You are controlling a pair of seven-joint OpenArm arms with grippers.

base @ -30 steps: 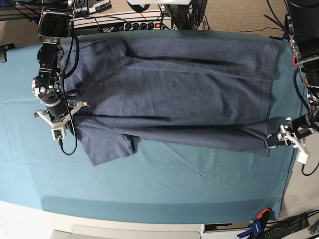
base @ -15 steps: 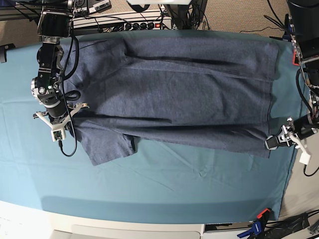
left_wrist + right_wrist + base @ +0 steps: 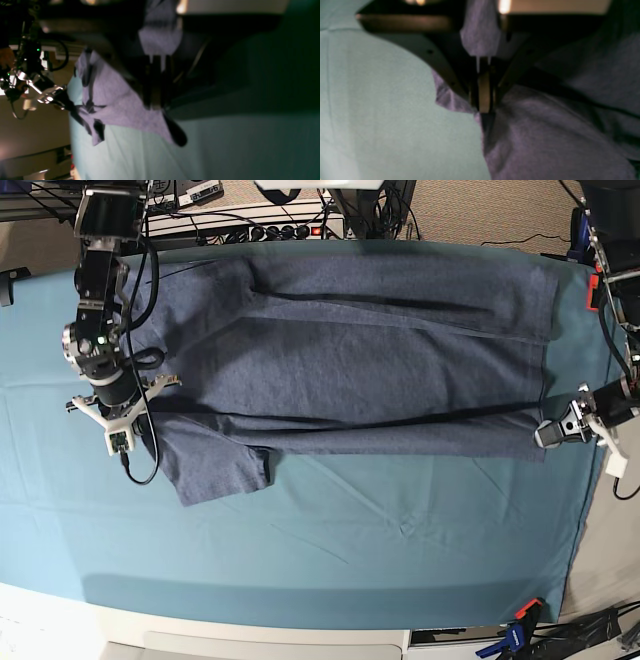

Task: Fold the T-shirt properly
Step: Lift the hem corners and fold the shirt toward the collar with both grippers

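The T-shirt (image 3: 370, 360) lies spread across the teal cloth (image 3: 330, 550), a hand at each end.

Teal cloth (image 3: 330, 560) over table, blue clamp (image 3: 512, 636), power strip (image 3: 270, 228)

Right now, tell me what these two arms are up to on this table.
Both arms are folding the large blue-grey cotton T-shirt, spread across the teal cloth-covered table. The left tool is shut on the shirt's near hem corner; the right tool is shut on its near edge by the sleeve. The near edge has been drawn up toward the far side over the last second, starting a lengthwise fold.
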